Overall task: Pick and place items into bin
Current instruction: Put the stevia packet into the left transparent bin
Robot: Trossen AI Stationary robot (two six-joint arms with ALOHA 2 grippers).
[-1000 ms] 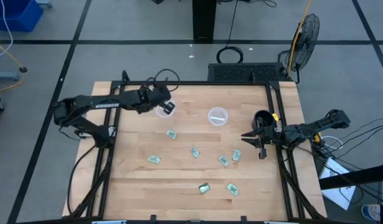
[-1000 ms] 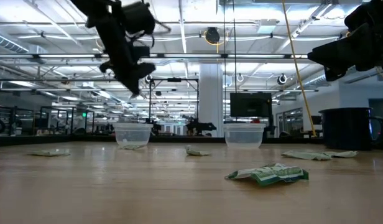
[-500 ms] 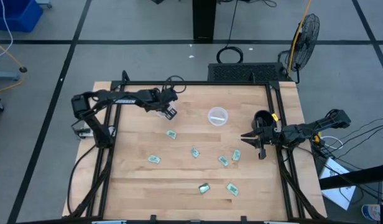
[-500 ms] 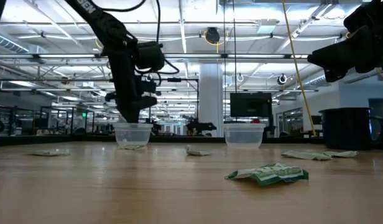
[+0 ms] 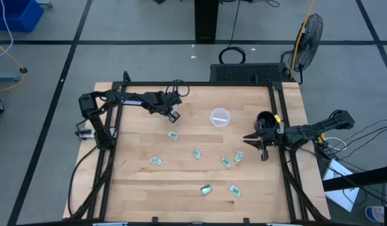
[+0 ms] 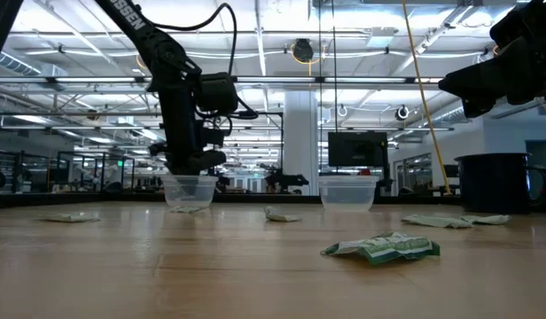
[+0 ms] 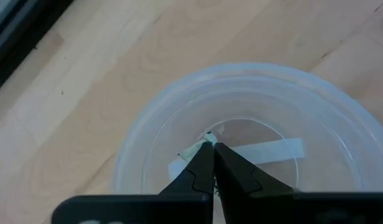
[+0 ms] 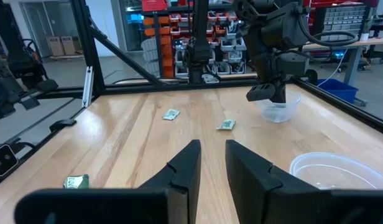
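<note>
Pale green-and-white packet — pinched by left hand.

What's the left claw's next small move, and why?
Probably open. The left claw sits shut on a packet directly over the clear cup, where a pale strip already lies, so releasing should drop it in. The right claw waits open at the table's right edge.

Packets, small, flat, rectangular, pale green and white. Seven lie loose and flat on the wood surface: one nearest the bowls, one toward the left arm's side, one mid-surface, two close together, two near the front edge.

Bins: two clear round bowls. The left bowl holds a pale strip, lying on its bottom. The other bowl stands near the surface's far middle.
</note>
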